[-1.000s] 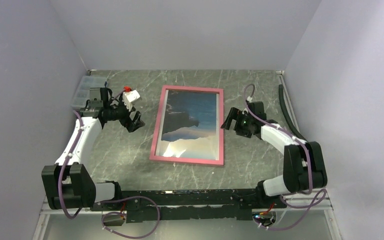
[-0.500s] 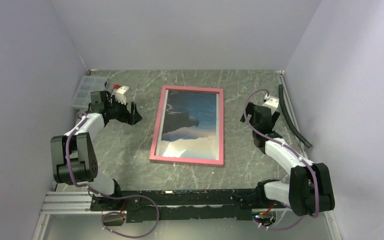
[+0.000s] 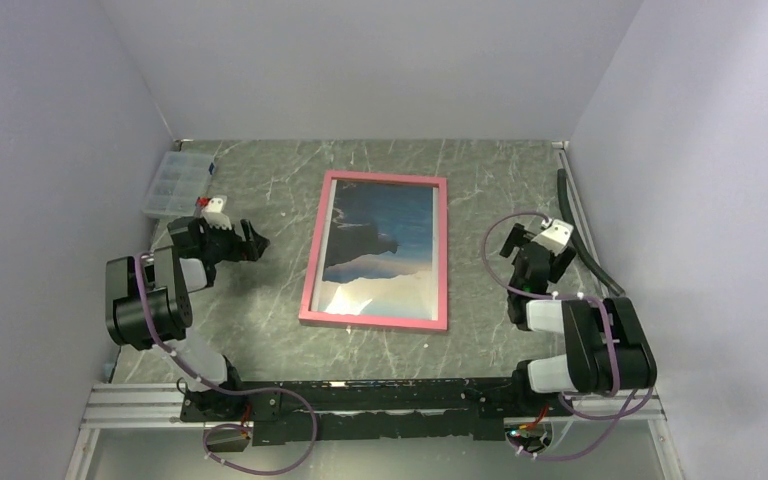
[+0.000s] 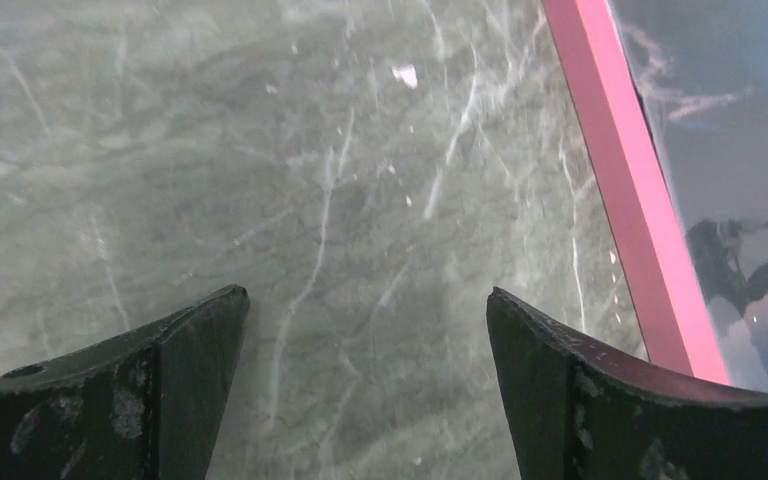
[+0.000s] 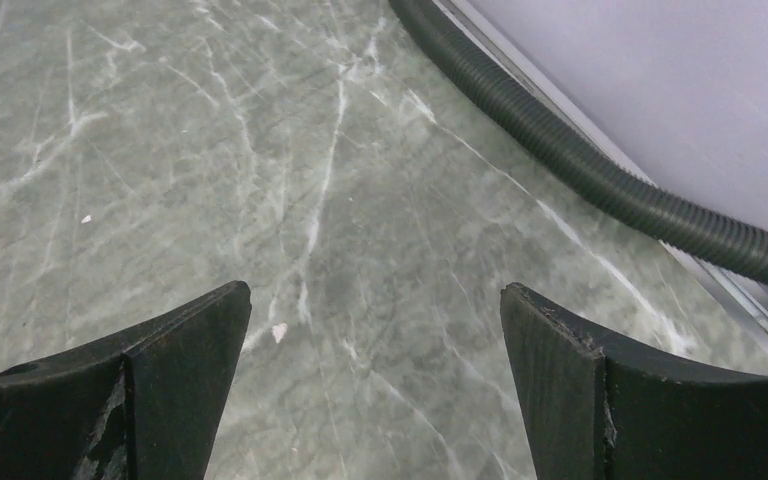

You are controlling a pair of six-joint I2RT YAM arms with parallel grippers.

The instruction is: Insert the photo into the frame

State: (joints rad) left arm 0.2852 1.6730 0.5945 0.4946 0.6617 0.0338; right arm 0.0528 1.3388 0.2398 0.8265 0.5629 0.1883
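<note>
Table [image 3: 260,300]: green marble, fills middle of your top view.
Frame [image 3: 372,318]: pink face up, flat at centre, long sides running up-down.
Photo [image 3: 385,240]: you see it inside rails, mountains and sky showing.
Hose [image 5: 580,165]: dark, ribbed, along right edge.
Box [image 3: 172,183]: clear plastic, upper left.
Left gripper [image 4: 365,300]: left of frame, jaws spread, grasping nothing.
Right gripper [image 5: 375,290]: right of frame, jaws spread, grasping nothing.

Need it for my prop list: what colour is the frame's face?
Pink, all around the frame; it shows best in the top external view.
</note>
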